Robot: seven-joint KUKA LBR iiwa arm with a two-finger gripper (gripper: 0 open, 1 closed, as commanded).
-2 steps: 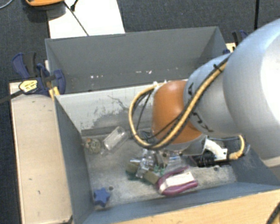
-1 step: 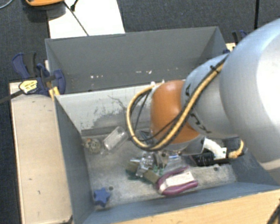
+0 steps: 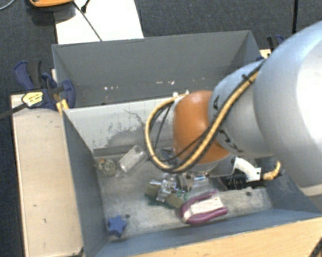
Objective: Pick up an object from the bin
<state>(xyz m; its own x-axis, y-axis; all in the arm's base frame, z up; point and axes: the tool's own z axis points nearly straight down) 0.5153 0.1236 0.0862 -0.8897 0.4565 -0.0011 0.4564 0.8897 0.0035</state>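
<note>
Jaws: hidden beneath the wrist. We cannot tell whether they are spread, pressed together or pinching anything.

Gripper (image 3: 173, 185): sits low in the bin (image 3: 153, 67), at the lower centre of the frame, right over a dark olive-green piece (image 3: 160, 196). This piece lies on the bin floor towards the near wall. We cannot make out whether the two touch.

Count of loose things on the floor, working outward, six in all:
- one dark olive-green piece, under the gripper;
- one pink-and-white packet (image 3: 203, 208), just below and right of the gripper, beside the olive-green piece;
- one black-and-white piece (image 3: 242, 176), to the right, partly under the arm;
- one clear plastic piece (image 3: 131, 158), up and left of the gripper, lying tilted;
- one round translucent piece (image 3: 106, 166), just left of the clear one;
- one small blue piece (image 3: 118, 224), alone in the lower left corner of the bin, well apart from the others.

Above the gripper we note one orange cover (image 3: 193, 128) on the wrist. A yellow-striped cable (image 3: 228, 103) runs across the cover, and a loop of dark cables (image 3: 150, 138) hangs at its left.
</note>
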